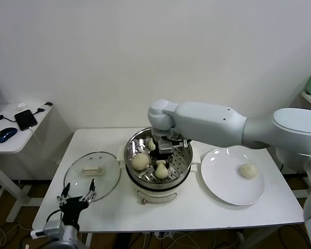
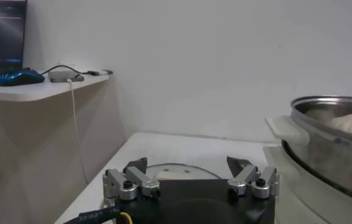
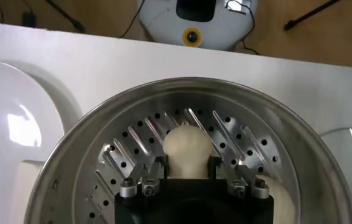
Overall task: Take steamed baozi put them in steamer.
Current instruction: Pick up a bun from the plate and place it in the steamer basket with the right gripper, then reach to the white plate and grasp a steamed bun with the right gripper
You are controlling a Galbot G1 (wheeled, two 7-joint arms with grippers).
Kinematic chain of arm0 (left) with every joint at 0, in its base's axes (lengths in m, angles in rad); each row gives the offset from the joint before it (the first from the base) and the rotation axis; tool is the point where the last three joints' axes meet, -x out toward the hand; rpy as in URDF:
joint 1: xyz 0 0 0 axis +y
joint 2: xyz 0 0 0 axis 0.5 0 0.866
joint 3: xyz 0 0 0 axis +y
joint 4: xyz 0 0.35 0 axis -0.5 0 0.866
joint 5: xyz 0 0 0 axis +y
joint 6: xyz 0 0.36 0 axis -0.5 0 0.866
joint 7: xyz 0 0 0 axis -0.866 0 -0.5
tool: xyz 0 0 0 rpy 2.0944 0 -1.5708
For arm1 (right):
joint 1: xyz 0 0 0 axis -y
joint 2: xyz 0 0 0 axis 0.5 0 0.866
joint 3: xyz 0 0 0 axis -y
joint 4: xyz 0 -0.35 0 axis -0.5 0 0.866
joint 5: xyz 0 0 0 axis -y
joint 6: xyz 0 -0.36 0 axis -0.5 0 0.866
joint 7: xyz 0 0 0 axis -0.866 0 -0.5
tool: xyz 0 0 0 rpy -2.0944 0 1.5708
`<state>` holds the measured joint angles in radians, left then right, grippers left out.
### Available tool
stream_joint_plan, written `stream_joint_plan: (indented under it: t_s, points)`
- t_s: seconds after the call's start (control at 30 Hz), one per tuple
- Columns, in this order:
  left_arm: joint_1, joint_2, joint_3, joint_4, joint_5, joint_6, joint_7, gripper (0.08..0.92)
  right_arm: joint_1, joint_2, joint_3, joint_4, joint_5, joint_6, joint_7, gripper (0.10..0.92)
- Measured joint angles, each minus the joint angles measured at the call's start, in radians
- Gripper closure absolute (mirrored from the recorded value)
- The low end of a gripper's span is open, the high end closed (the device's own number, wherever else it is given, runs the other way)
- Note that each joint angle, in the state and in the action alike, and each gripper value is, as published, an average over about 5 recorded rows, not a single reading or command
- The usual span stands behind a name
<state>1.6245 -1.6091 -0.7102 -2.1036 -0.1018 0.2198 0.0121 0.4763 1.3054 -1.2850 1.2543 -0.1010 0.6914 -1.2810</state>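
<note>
A white counter [image 1: 207, 207] stands against a bare pale wall, with the steamer [image 1: 158, 165] at its middle, a glass lid [image 1: 92, 175] toward its left edge and a white plate [image 1: 232, 175] toward its right edge carrying one steamed baozi [image 1: 248, 170]. The right end effector [image 3: 186, 172] hangs inside the steamer, its fingers clamped on a baozi [image 3: 186, 149] directly above the perforated tray [image 3: 236, 137], so the coming release should go straight down beside two buns already lying there. The left end effector [image 2: 191, 176] waits spread apart at the counter's front-left corner, well away from the last bun, to which the right arm is nearer.
</note>
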Motion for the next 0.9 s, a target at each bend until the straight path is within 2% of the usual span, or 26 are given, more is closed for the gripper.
stream_joint_plan:
  t_s: [0.1,0.47,0.7,0.9]
  points:
    - [0.000,0.000,0.001,0.000,0.000,0.000,0.000,0.177,-0.003,0.002,-0.001,0.003,-0.006,-0.004,0.007,0.520]
    - [-0.002,0.000,0.002,0.000,-0.001,0.000,0.000,0.177,0.010,-0.018,0.006,0.025,0.013,-0.040,0.014,0.233]
    - [-0.004,0.000,0.006,0.001,-0.001,0.002,0.002,0.177,0.041,-0.074,0.064,0.048,0.057,-0.108,-0.011,0.203]
    - [-0.007,0.000,0.001,-0.007,-0.013,0.011,0.013,0.177,0.058,-0.188,0.149,0.071,0.126,-0.307,-0.046,0.202]
